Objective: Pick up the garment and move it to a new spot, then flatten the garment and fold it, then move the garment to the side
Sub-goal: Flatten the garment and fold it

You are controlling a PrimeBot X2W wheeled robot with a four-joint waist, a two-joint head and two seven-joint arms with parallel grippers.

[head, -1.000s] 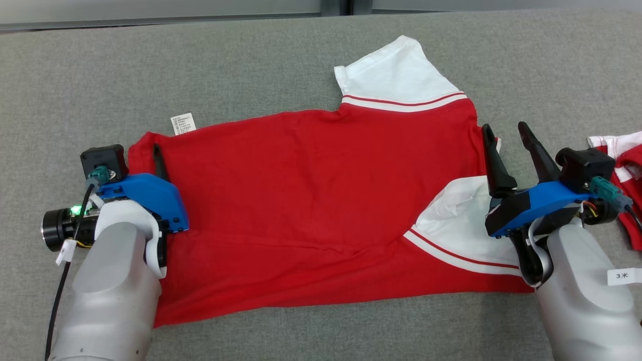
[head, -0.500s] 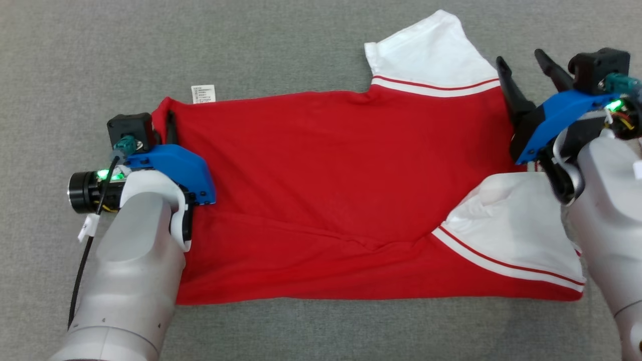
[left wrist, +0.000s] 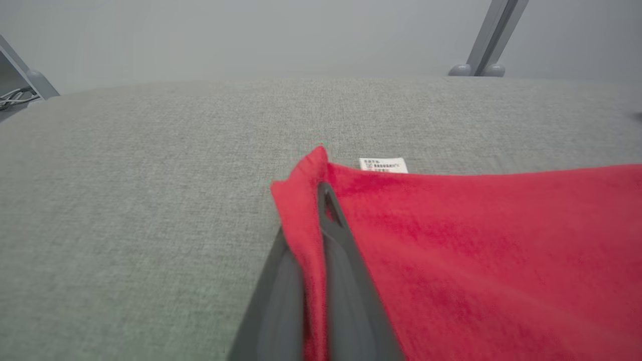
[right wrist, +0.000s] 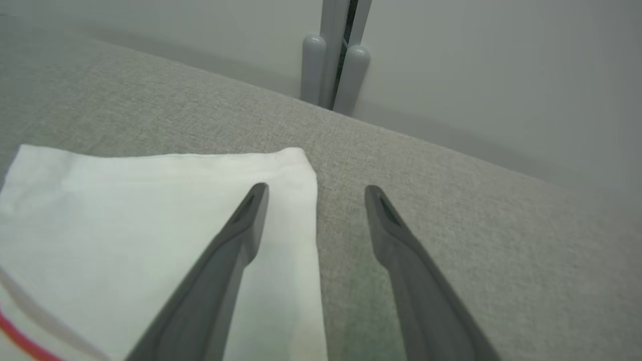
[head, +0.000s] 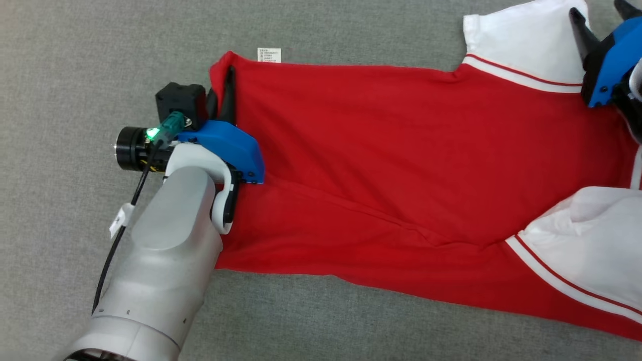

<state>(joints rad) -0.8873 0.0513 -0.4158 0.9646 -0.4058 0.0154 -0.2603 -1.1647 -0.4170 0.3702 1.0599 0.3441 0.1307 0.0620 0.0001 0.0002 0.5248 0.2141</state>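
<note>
Nearest the robot, the garment is seen as a red T-shirt with white sleeves, each trimmed with a red-and-white stripe. It is spread on the grey fabric table. The near sleeve is folded in over the red body, and a long crease is noted across the near half.

At the hem end, the left gripper is closed on the far hem corner. A raised fold of red cloth is pinched between its fingers (clearest in the left wrist view). Part of the hem edge is covered by the pale left forearm.

Just beyond that corner, a small white care label lies flat on the table.

Farther off, the right gripper is held with jaws wide apart and nothing between them. One finger is over the far sleeve, the other over bare table; contact cannot be judged.

The long axis runs across the table, hem to the robot's left, sleeves to its right.

Grey posts stand past the far edge.
</note>
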